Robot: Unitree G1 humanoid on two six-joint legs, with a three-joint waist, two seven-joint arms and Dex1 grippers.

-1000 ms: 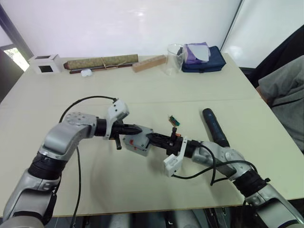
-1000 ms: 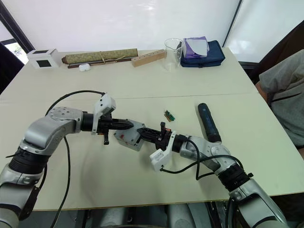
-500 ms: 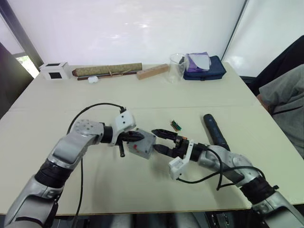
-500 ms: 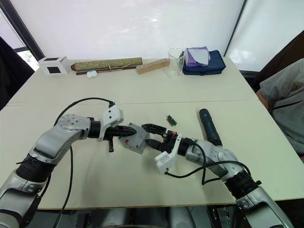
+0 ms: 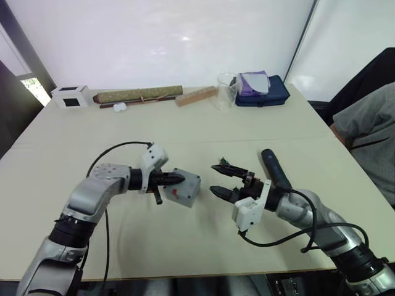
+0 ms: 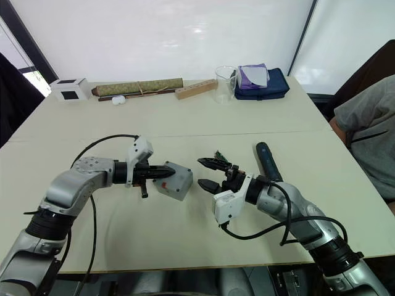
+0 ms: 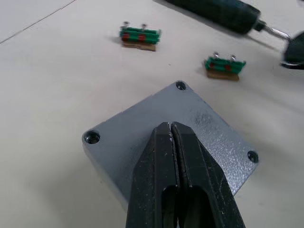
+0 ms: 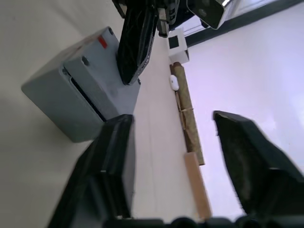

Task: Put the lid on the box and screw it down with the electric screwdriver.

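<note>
The grey box (image 5: 185,188) sits mid-table with the lid (image 7: 209,128) lying on top of it, its corner screw holes showing. My left gripper (image 5: 182,179) is shut, and its closed fingertips (image 7: 171,130) rest on the lid's top face. Just right of the box and clear of it, my right gripper (image 5: 215,178) hangs open with nothing between its fingers. In the right wrist view the box (image 8: 71,104) shows a thin dark gap under the lid. The dark electric screwdriver (image 5: 274,169) lies on the table beyond my right wrist.
Two small green terminal blocks (image 7: 139,37) (image 7: 224,65) lie near the box. Along the far edge stand a white cube (image 5: 70,97), a rolled olive mat (image 5: 139,95), a wooden block (image 5: 196,95), a clear cup (image 5: 227,82) and a blue pouch (image 5: 262,83). A person (image 5: 370,123) sits at the right.
My right gripper has opened and drawn back to the right, away from the box. The left gripper stays shut on the lid. The camera view has shifted.
</note>
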